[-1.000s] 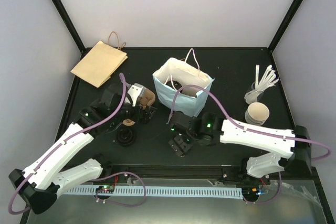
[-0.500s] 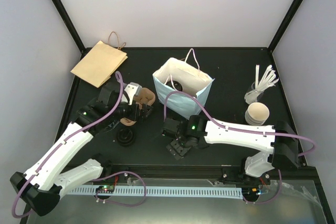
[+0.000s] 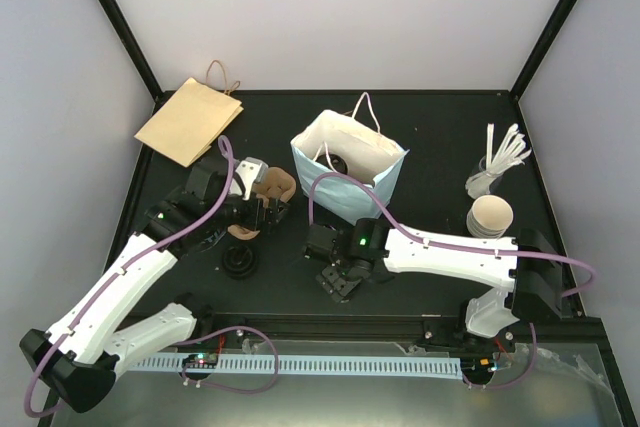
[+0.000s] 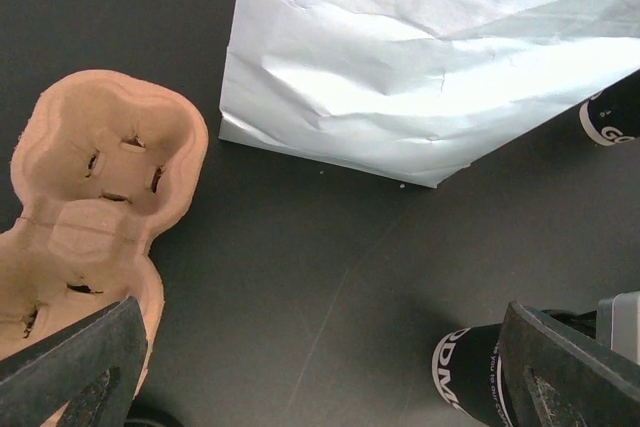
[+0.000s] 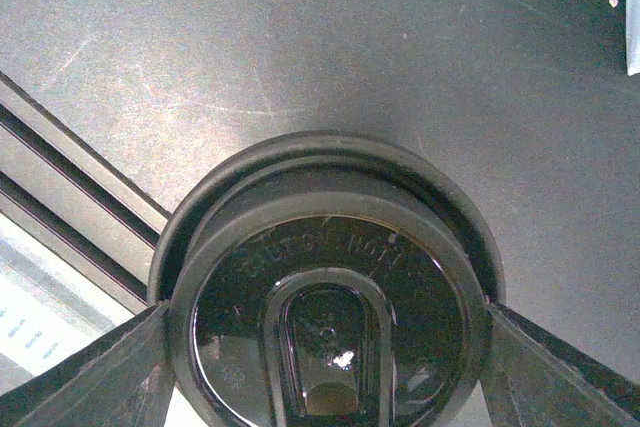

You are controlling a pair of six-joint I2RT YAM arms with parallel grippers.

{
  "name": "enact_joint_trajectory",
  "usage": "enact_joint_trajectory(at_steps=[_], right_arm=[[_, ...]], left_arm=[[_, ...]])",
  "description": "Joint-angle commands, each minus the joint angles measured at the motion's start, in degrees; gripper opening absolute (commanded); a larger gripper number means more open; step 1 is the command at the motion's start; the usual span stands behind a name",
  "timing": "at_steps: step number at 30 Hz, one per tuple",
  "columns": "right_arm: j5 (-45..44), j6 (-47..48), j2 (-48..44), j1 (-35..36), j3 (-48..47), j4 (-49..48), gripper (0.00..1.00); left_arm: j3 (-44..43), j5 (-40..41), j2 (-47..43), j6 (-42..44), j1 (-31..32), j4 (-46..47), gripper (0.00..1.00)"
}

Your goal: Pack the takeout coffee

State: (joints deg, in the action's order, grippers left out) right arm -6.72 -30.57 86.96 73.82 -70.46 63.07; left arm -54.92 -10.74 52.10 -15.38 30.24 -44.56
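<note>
Coffee cup point(image 5: 330, 337) stands on the black table point(image 5: 300, 47) near its front edge, just short of the white bag point(image 3: 345, 172).
Its glossy round black lid point(image 5: 400, 247) fills the wrist view, the raised lettering reading "CAUTION HOT". The right gripper point(image 5: 325, 312) flanks the rim, though whether it presses cannot be told. Left gripper point(image 4: 320, 377) gapes wide over the table beside a pulp cup carrier point(image 4: 90, 197). White letters "ODM" show on a black arm part point(image 4: 470, 372).

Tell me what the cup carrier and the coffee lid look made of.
Cup carrier: likely molded paper pulp, matte tan, with a fibrous surface and soft rounded edges. Coffee lid: probably plastic, glossy black, with sharp reflections and raised lettering.
</note>
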Motion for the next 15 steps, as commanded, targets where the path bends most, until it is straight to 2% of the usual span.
enact_joint_trajectory(at_steps=[1,15], right_arm=[[-1.99,-0.22,0.79,0.33,-1.04,1.21,0.81],[-3.48,0.46,1.65,0.35,0.56,2.16,0.78]], left_arm=[[-0.82,-0.31,-0.94,0.78,-0.94,-1.14,0.99],[-1.07,-0.24,-1.03,1.07,-1.98,-2.03,0.99]])
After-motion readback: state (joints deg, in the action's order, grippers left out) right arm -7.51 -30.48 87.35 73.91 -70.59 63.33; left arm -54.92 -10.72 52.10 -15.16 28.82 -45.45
